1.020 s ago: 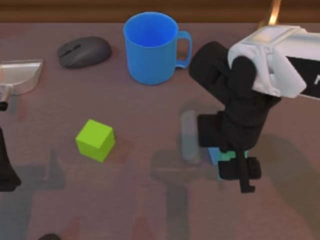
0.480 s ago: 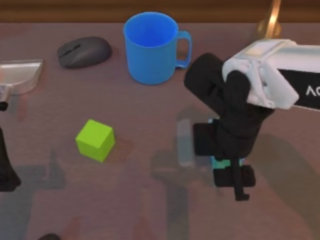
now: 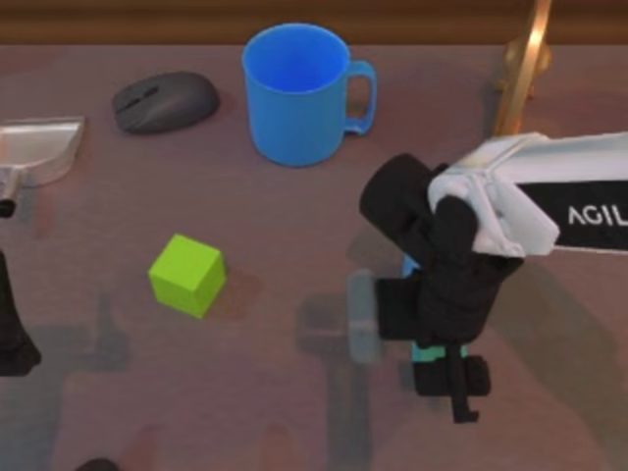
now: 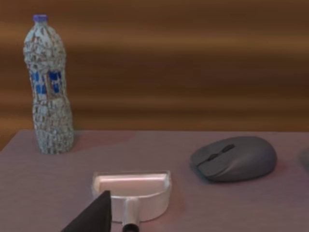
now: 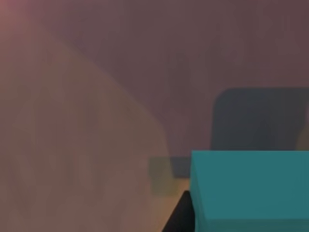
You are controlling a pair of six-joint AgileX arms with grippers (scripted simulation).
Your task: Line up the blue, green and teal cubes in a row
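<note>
Our right tool (image 3: 444, 365), at about 4 o'clock on the surface (image 3: 275, 392), pinches the teal cube (image 3: 426, 352), which fills the near corner of the right wrist view with bare surface behind it and appears to be carried rather than resting. We judge this smallest cube light, rigid and matte, so a modest squeeze across two opposite flat faces should keep it from twisting. A sliver of light blue shows just beyond the right arm at about 3 o'clock; we take it for the blue cube (image 3: 408, 265), mostly hidden. The green cube (image 3: 186, 275) sits alone toward 8 o'clock, well apart from the tool, its top and sides free for a straight-down hold.

Open room lies across the near half of the surface between the green cube and the right arm, enough for a row by our reckoning. The far edge is crowded: blue mug (image 3: 297, 93) at 12 o'clock, mouse (image 3: 165, 101) at 11, dustpan (image 3: 39, 149) at 10. Our left arm rests parked at 9 o'clock; we cannot tell its tool's state.
</note>
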